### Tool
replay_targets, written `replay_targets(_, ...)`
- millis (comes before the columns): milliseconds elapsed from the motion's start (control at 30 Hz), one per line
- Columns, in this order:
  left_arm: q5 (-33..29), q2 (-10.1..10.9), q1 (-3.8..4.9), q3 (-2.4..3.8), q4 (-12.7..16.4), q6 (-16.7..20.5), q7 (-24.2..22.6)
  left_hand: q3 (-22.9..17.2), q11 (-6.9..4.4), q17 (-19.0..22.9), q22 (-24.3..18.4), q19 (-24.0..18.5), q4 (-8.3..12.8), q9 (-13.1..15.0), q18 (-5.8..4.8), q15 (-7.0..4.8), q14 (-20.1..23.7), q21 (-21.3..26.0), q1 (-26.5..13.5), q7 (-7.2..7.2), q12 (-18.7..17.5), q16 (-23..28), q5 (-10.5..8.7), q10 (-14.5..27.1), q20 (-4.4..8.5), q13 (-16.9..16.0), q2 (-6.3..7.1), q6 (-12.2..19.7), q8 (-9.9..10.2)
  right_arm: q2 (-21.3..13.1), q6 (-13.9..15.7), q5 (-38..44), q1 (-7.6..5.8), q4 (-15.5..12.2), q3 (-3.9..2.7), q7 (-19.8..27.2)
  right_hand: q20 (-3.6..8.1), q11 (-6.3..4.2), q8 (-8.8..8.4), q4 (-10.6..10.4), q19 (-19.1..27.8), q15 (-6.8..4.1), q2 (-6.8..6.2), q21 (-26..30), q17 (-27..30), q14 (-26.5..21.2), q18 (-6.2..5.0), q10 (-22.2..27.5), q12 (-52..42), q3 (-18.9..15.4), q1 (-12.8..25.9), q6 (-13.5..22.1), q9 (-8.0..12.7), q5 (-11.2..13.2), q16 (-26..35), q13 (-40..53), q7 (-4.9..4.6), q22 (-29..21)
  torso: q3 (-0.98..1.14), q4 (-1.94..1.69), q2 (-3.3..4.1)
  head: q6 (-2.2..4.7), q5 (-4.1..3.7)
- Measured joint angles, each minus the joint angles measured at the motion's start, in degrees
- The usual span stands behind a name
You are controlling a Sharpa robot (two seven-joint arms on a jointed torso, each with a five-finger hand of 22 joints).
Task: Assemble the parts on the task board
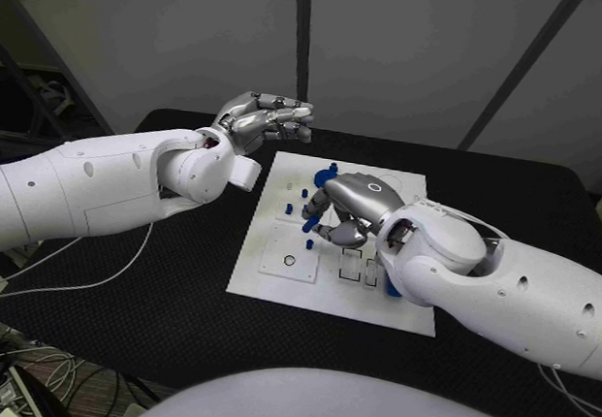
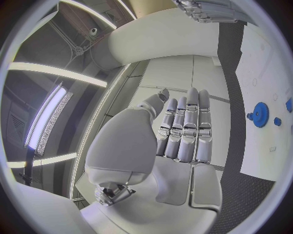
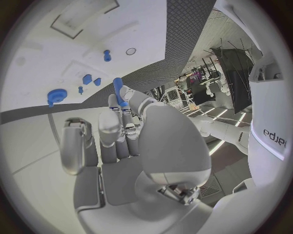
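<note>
Blue plastic peg (image 3: 118,90) pinched at fingertips of right hand (image 1: 346,204), above white flat task board (image 1: 276,265).
Best kept upright, lowered squarely into chosen hole; left hand (image 1: 263,118) beyond board's far edge, fingers extended, holding nothing.

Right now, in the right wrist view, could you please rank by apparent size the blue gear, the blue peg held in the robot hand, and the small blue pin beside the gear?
1. Blue gear and blue peg: similar, and the peg is nearer the camera, so unranked.
2. Small blue pin: clearly smallest.
</note>
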State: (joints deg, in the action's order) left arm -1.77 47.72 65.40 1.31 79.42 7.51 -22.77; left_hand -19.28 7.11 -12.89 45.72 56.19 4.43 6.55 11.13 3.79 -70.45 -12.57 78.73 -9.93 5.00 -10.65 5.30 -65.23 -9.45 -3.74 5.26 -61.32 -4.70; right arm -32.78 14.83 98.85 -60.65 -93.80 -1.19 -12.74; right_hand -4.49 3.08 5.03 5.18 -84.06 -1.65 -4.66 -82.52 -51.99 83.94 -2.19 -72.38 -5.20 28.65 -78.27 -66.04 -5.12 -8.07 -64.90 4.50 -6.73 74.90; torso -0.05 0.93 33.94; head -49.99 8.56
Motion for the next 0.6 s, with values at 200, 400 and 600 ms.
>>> replay_targets(200,0.0,-0.2,-0.02,-0.02,-0.06,-0.01,0.01,0.0,0.0,0.0,0.0,0.0,0.0,0.0,0.0,0.0,0.0,0.0,0.0,0.0,0.0,0.0,0.0,0.0,0.0,0.0,0.0,0.0,0.0,1.94,-0.08,-0.31,0.89,1.85,1.22,1.08,0.0,0.0,-0.16,0.0,0.0,0.0,0.0,0.0,0.08,0.0,0.0,0.0,0.01,0.0,-0.01,0.01,0.0,-0.24,0.0,0.0,0.0,0.0,0.02,-0.05,0.02,0.01,0.37)
replay_targets(400,0.0,-0.38,-0.04,-0.04,-0.1,-0.02,0.02,0.0,0.0,0.0,0.0,0.0,0.0,0.0,0.0,0.0,0.0,0.0,0.0,0.0,0.0,0.0,0.0,0.0,0.0,0.0,0.0,0.0,0.0,3.06,-0.57,-0.45,1.81,3.51,1.55,1.78,0.0,-0.01,-0.23,0.09,0.0,0.0,-0.01,0.0,0.17,0.0,0.0,0.0,0.21,0.09,-0.01,0.09,0.01,-0.25,0.0,-0.02,0.07,0.0,0.02,-0.04,0.01,0.01,0.69)
replay_targets(600,0.0,-0.49,-0.05,-0.04,-0.27,-0.07,0.03,0.0,0.0,0.0,-0.1,0.0,0.0,-0.05,-0.01,0.0,0.0,0.0,0.0,0.0,0.0,0.0,0.0,0.0,0.0,0.0,0.0,0.0,0.0,3.82,-1.4,-0.45,2.64,4.55,1.68,2.21,0.0,-0.01,-0.27,0.16,0.0,0.0,-0.08,0.0,0.19,0.0,-0.01,0.0,0.22,0.15,-0.08,0.09,0.03,-0.24,0.0,-0.04,0.07,0.0,0.04,0.05,-0.01,0.01,0.88)
